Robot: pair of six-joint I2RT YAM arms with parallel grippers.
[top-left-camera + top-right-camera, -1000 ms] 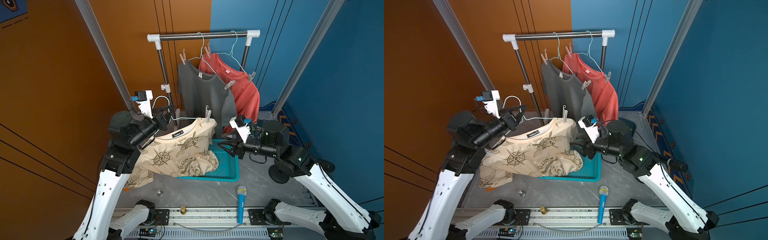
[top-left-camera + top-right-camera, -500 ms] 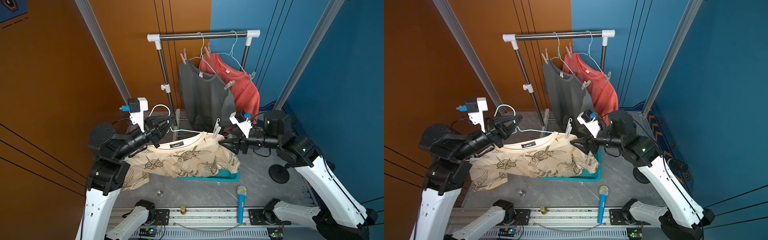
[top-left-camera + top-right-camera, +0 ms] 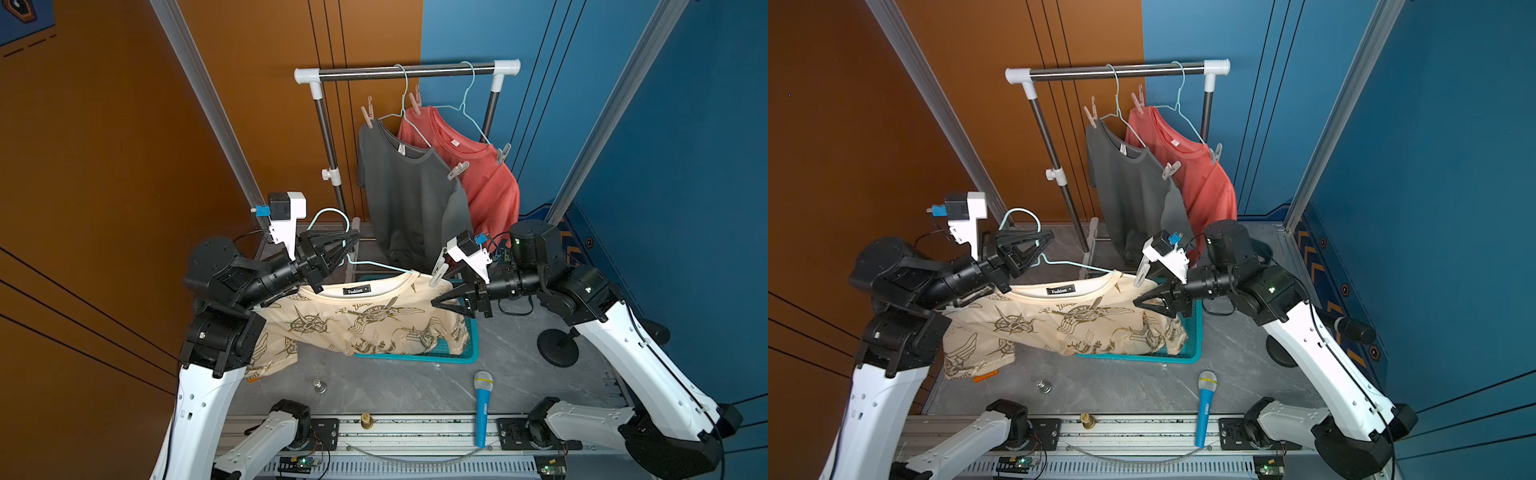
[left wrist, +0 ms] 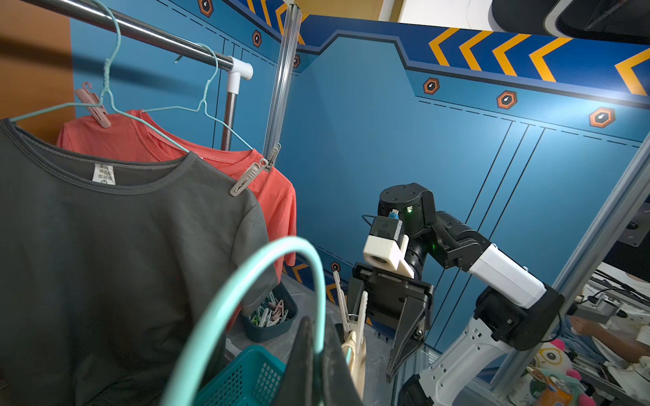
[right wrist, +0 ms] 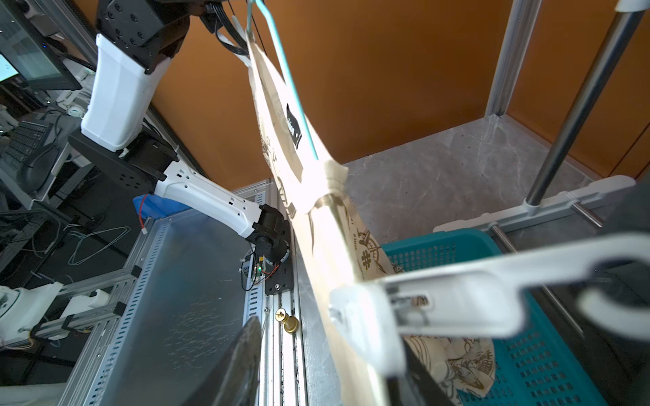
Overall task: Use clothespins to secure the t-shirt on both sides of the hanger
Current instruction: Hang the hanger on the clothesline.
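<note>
A cream printed t-shirt (image 3: 365, 320) (image 3: 1059, 324) hangs on a teal hanger (image 3: 332, 214) (image 4: 263, 267) above the table. My left gripper (image 3: 351, 245) (image 3: 1046, 243) (image 4: 318, 327) is shut on the hanger's neck, just under the hook. A white clothespin (image 3: 438, 270) (image 3: 1141, 272) (image 4: 351, 316) (image 5: 457, 295) is clipped on the shirt's right shoulder. My right gripper (image 3: 436, 301) (image 3: 1138, 303) (image 5: 327, 355) sits just under that clothespin, open. The shirt's sleeve fabric passes between its fingers. The shirt's left shoulder is partly hidden behind my left arm.
A rack bar (image 3: 407, 70) at the back carries a grey shirt (image 3: 407, 195) and a red shirt (image 3: 486, 174), both pinned. A teal basket (image 3: 457, 353) lies under the cream shirt. A dark bin of clothespins (image 4: 269, 314) stands by the rack. A blue microphone (image 3: 483, 403) lies at the front.
My left arm has swung the hanger a little toward me, spreading the shirt out. My right gripper has hardly moved but now sits under the clothespin.
</note>
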